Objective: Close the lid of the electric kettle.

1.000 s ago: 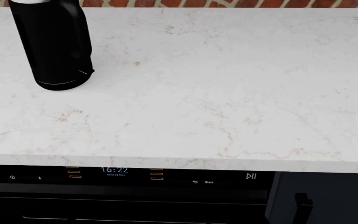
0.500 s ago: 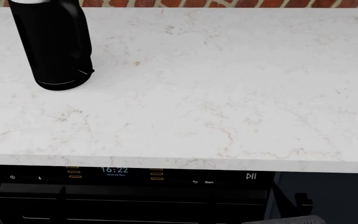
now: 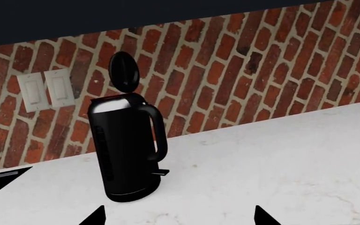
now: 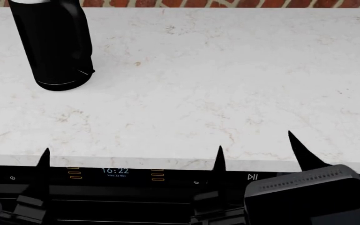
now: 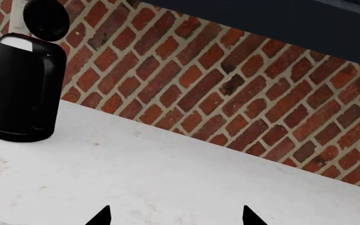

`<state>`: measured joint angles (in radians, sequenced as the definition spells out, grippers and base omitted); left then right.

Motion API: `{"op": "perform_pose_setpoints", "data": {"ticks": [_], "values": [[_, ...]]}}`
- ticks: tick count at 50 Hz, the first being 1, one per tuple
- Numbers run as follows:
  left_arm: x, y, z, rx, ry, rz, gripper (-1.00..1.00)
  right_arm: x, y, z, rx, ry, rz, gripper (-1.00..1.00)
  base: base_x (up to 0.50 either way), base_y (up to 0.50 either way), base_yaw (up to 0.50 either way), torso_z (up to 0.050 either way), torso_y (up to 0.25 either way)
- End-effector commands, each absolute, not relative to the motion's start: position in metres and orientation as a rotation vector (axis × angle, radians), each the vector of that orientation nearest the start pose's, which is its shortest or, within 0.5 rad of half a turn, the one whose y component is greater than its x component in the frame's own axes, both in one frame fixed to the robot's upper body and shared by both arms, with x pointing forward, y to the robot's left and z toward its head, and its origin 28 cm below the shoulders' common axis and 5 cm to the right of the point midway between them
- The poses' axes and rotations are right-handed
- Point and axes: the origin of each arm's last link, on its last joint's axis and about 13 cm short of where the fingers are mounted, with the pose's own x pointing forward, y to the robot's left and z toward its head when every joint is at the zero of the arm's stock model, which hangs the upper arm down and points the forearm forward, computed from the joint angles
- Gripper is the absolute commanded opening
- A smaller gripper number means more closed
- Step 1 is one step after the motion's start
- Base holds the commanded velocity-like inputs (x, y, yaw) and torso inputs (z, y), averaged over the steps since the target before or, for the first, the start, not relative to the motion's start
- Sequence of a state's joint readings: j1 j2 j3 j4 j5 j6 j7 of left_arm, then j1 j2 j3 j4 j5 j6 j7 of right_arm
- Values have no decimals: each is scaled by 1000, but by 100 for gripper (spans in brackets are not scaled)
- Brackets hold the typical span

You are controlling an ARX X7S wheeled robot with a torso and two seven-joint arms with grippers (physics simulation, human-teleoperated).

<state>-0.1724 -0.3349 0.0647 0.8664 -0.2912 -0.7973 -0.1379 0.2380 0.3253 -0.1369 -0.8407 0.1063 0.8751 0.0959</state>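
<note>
At the table's far left, the kettle is standing with its lid raised; both tools, left and right, are hovering wide open at the near edge.

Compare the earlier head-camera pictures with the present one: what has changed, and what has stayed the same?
Both arms have risen into view at the counter's front edge: the left gripper and right gripper, both open, holding nothing. The electric kettle has not moved; its lid stands open.
</note>
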Motion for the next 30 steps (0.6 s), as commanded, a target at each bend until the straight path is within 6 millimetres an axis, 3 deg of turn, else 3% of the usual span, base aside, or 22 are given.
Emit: {"op": "perform_pose_setpoints", "data": {"ticks": [1,12,30], "values": [[189,228,194,176,-239,-156,100,198,-122,196,-325,-212,78,100,0,0,0,0,0],[189,234,225,192,-265,-167,100,197,-124,225,-369,-241,84,100,0,0,0,0,0],[194,242,251,223,-281,-150,100,188,-118,262,-419,-264,117,100,0,0,0,0,0]]}}
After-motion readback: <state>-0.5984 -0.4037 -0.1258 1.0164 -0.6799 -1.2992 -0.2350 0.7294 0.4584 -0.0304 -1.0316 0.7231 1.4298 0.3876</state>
